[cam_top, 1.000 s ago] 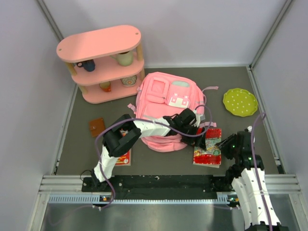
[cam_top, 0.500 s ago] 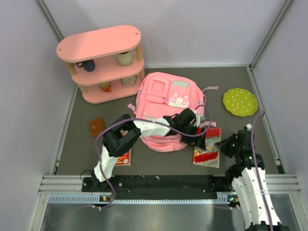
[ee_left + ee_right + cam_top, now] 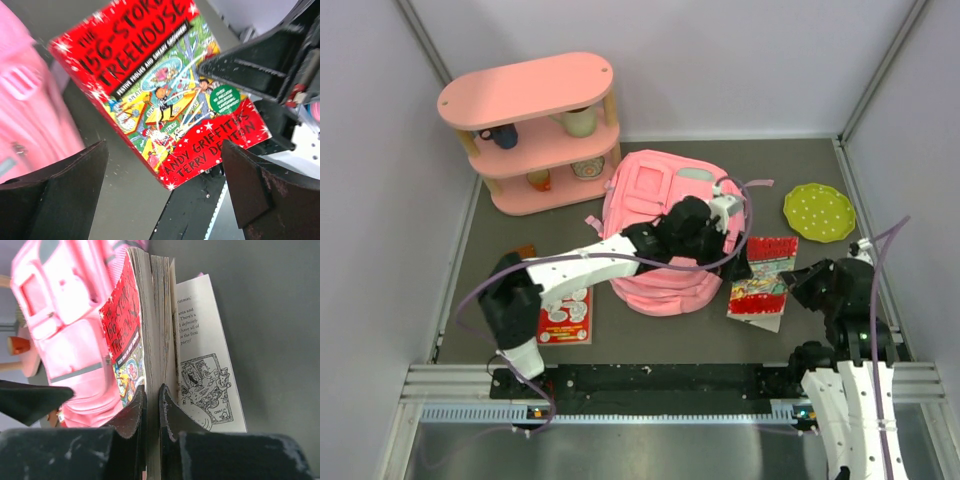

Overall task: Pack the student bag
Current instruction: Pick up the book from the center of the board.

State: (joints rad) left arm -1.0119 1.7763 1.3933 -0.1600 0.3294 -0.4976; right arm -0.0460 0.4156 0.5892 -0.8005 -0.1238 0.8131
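Red book (image 3: 760, 278), now in right gripper (image 3: 793, 286)

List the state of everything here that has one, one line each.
student bag, lying flat, front pockets up; main opening not visible
red book, clamped at its edge, one leaf splayed open
right hand, shut on red book
left hand, open, holding nothing
second book, closed, lying flat
green plate, flat, empty
pink shelf, upright, cups on its lower tiers
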